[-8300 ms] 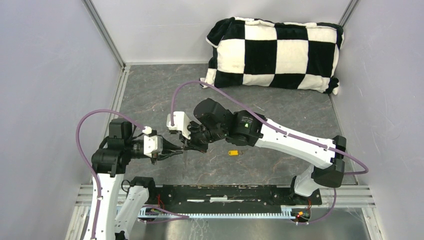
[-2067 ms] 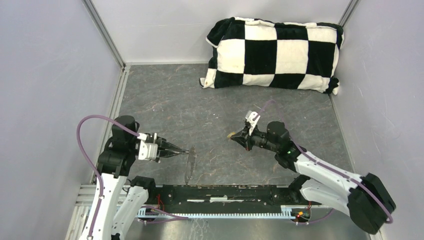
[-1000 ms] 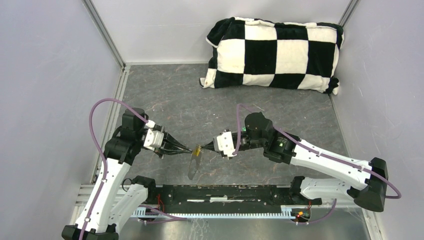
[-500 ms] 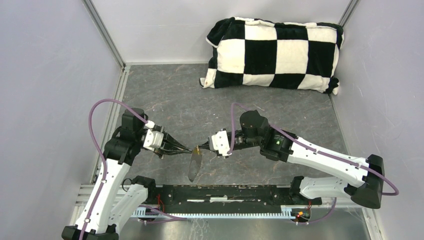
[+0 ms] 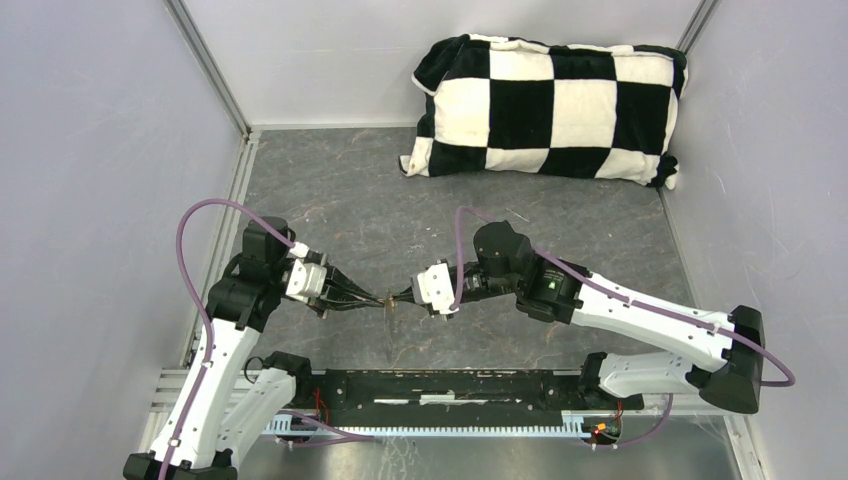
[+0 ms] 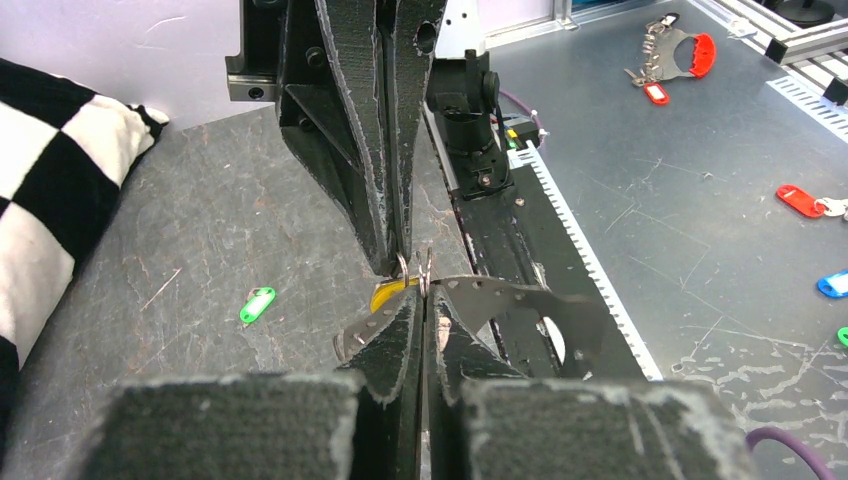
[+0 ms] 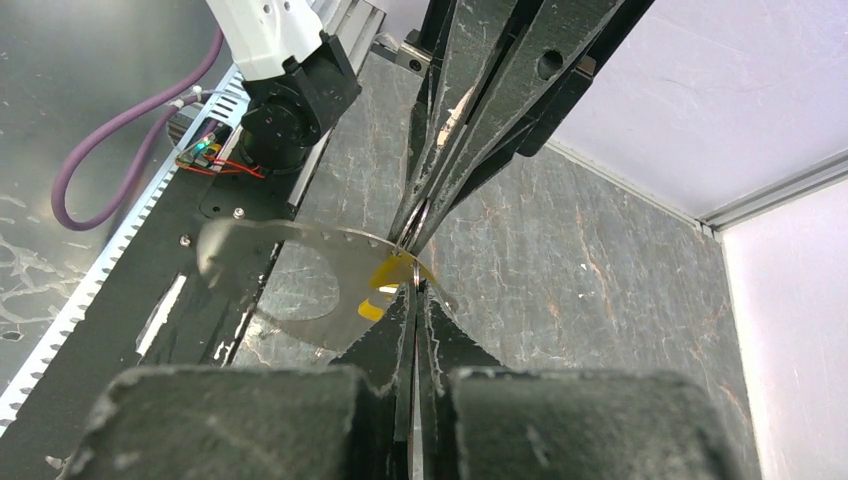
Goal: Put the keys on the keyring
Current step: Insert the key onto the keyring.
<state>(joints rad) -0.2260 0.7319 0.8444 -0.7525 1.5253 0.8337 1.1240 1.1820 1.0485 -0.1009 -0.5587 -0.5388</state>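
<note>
Left wrist view: the keyring [image 6: 500,293] hangs in the air above the table [image 6: 200,240], a thin silvery loop that shows here as a flat curved band with small holes. It comes out on both sides of the left gripper [image 6: 421,300], whose jaws are pressed together on it. The yellow key [image 6: 383,296] is right against the band. It sits at the tip of the right gripper [image 6: 400,262], which comes in from the opposite side with its jaws closed on the key. The two sets of fingertips almost touch.

Only this view shows the green key [image 6: 257,304]. It lies flat on the table, well apart from the grippers and nearer the checkered pillow [image 6: 50,190]. It also shows red and blue key tags [image 6: 800,199] lying on the metal bench [image 6: 680,230] beyond the table.

The right wrist view shows the yellow head lying inside the loop's curve. The top external view shows the loop edge-on, as a thin line hanging below the point where the grippers meet, and the whole pillow at the far wall.
</note>
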